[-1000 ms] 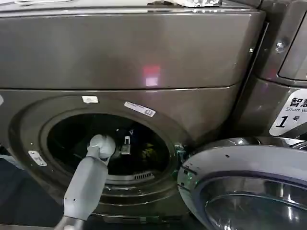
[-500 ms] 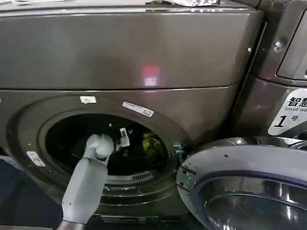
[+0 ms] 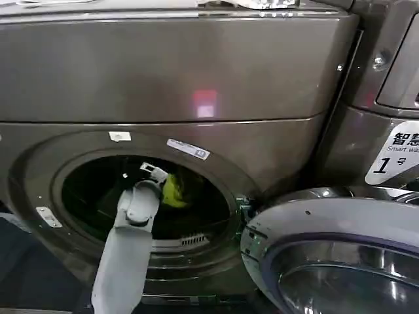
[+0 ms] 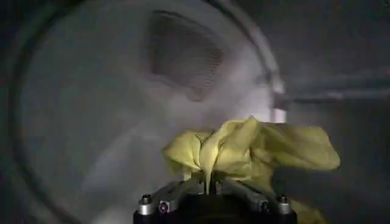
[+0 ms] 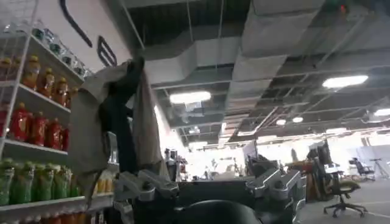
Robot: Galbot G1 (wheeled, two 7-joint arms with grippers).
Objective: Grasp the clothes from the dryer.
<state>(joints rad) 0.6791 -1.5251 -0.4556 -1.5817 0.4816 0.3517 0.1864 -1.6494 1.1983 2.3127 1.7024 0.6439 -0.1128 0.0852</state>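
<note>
The dryer point(image 3: 170, 72) is the big bronze-grey machine in front of me, its round port point(image 3: 65, 171) open. My left arm reaches into the port. My left gripper point(image 3: 159, 176) is shut on the clothes point(image 3: 174, 190), a small bright yellow-green piece held up just inside the opening. In the left wrist view the clothes point(image 4: 244, 149) bunch out above my left gripper point(image 4: 208, 182), pinched between its closed fingers, with the drum wall point(image 4: 91, 122) behind. My right gripper point(image 5: 210, 182) is parked away from the dryer, pointing up at the room, open with nothing in it.
The grey-rimmed glass door point(image 3: 314, 222) hangs open at the lower right, close beside the port. A second machine point(image 3: 393, 78) with a white numbered label point(image 3: 396, 154) stands to the right. In the right wrist view, shelves of bottles point(image 5: 30, 122) and a hanging cloth point(image 5: 109, 122) stand nearby.
My left gripper has risen and drawn back toward the port's upper edge. The clothes, which lay deeper in the drum, now hang from it, lifted.
</note>
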